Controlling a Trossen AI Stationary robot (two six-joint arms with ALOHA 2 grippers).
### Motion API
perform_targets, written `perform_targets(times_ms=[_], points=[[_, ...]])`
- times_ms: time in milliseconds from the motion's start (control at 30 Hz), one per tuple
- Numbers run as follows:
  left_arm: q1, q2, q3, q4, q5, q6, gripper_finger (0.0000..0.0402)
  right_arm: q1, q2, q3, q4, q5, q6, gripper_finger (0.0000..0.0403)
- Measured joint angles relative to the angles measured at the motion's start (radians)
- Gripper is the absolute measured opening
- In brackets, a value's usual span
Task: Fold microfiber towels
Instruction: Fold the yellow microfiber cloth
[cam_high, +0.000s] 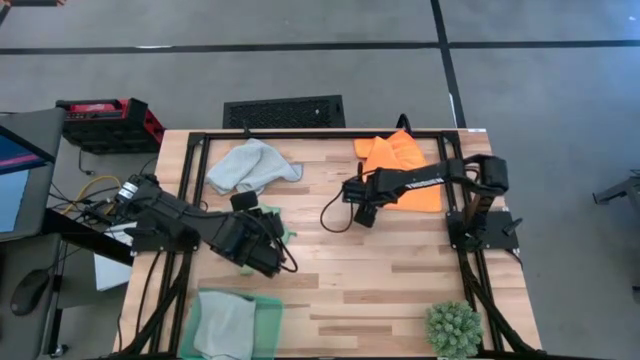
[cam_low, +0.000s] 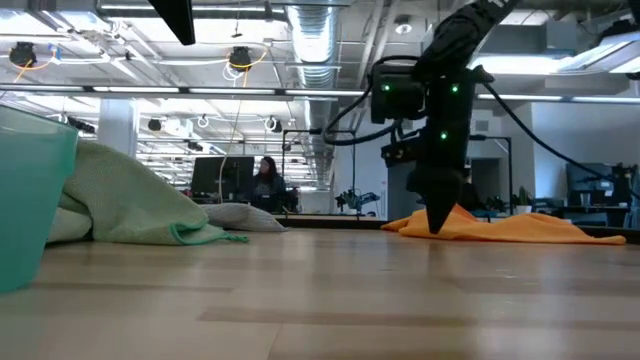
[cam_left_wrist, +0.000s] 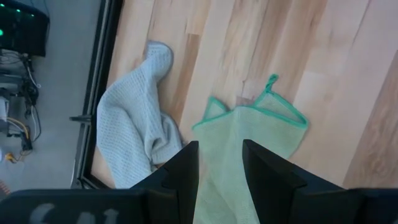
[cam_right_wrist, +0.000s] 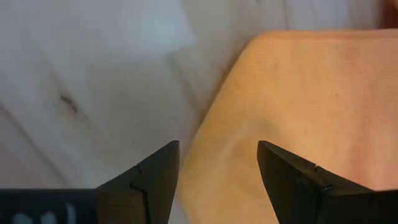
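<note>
Two-arm towel folding on a wooden table (cam_high: 380, 270). The right gripper (cam_right_wrist: 217, 180) stands low at the left edge of the orange towel (cam_high: 405, 160), which lies rumpled at the table's far right; its fingers are spread wide with the towel's edge between them and nothing yet pinched, a stance that suits closing on that edge to lift or draw it out. The left gripper (cam_left_wrist: 221, 180) hovers empty above the light green towel (cam_left_wrist: 249, 137) near the table's left-centre, the cloth lying on the table well below its partly parted fingers. One grey-blue towel (cam_high: 250, 165) lies crumpled at the far left, untouched. At the near left a green tray (cam_high: 270, 325) holds a pale cloth (cam_high: 225, 325), probably a finished fold set aside. A spiky plant (cam_high: 453, 328) sits at the near right, clear of the work.
</note>
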Motion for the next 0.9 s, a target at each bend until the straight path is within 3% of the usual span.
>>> perform_targets(times_ms=[233, 467, 900], points=[[0.014, 0.001, 0.0, -0.001, 0.0, 0.041, 0.0116, -0.069, -0.016, 0.0, -0.016, -0.137, 0.0, 0.024], [0.015, 0.001, 0.0, 0.0, 0.002, 0.071, 0.0116, -0.129, -0.007, 0.0, -0.007, -0.199, 0.023, 0.024], [0.015, 0.001, 0.0, 0.0, 0.0, 0.095, 0.0116, -0.139, -0.006, 0.0, 0.032, -0.374, -0.029, 0.024]])
